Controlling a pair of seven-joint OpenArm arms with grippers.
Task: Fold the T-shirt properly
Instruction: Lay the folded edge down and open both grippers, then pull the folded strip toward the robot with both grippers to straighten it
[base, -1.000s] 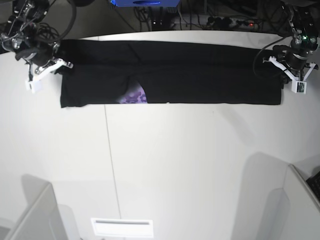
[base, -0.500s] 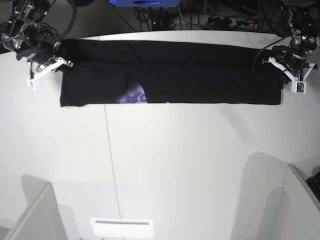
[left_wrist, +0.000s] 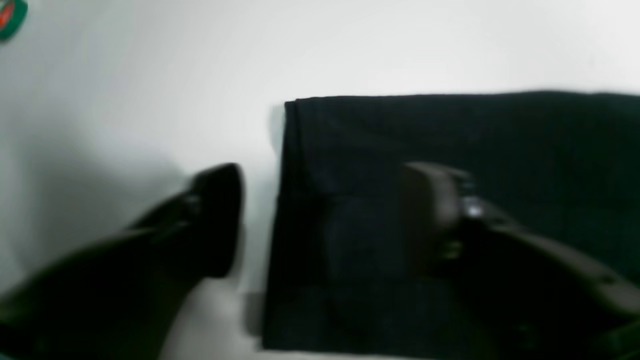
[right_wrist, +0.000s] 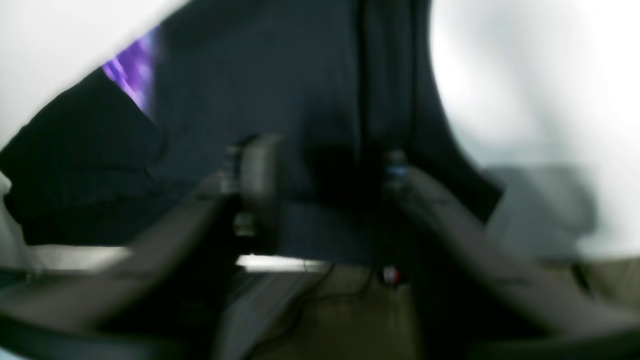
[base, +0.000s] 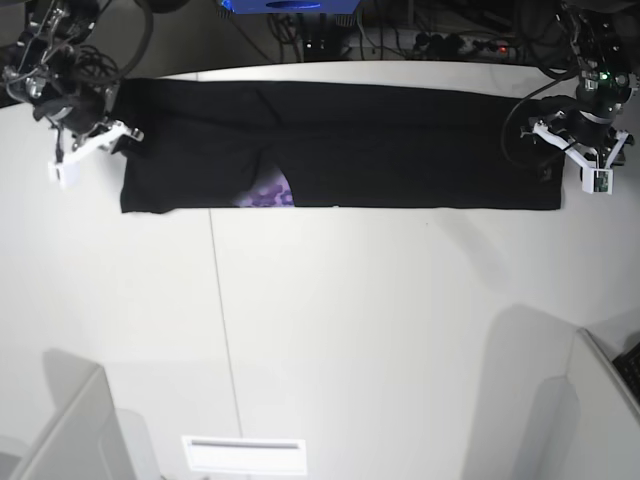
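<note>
The black T-shirt lies folded into a long flat strip across the far side of the white table. A bit of its purple print shows at the front edge, and also in the right wrist view. My left gripper is at the strip's right end. In the left wrist view it is open, one finger over the table and one over the shirt. My right gripper is at the strip's left end. In its blurred wrist view it is open over the shirt.
Cables and a power strip lie behind the table's far edge. Grey panels stand at the front left and front right. A white label sits at the front edge. The floor shows beyond the table's far edge.
My left gripper has shifted slightly toward the front and in over the shirt's right end. The right gripper has barely moved. The shirt lies as before.
</note>
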